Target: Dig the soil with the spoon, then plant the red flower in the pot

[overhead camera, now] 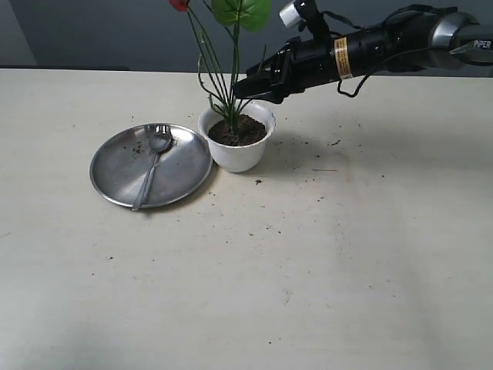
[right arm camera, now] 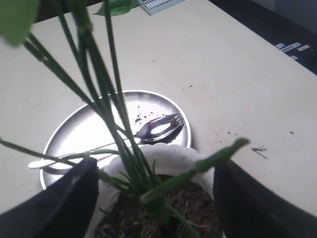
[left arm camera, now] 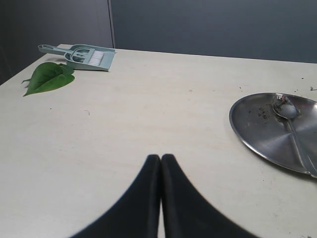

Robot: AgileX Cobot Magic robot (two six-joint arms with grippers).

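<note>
We log: R gripper wide open, jaws either side of the red flower stems, no grip. Flower stands in soil in pot, near table far edge. Spoon on plate beside pot. L gripper closed, empty.

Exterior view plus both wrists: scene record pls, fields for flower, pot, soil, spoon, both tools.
red flower: stems stand in the soil, planted
pot: upright on the table, beside the plate
soil: in the pot; crumbs scattered on the table
spoon: lying on the plate, unheld
right tool: open, fingers either side of the stems, above the pot
left tool: shut, empty, over bare table
</note>
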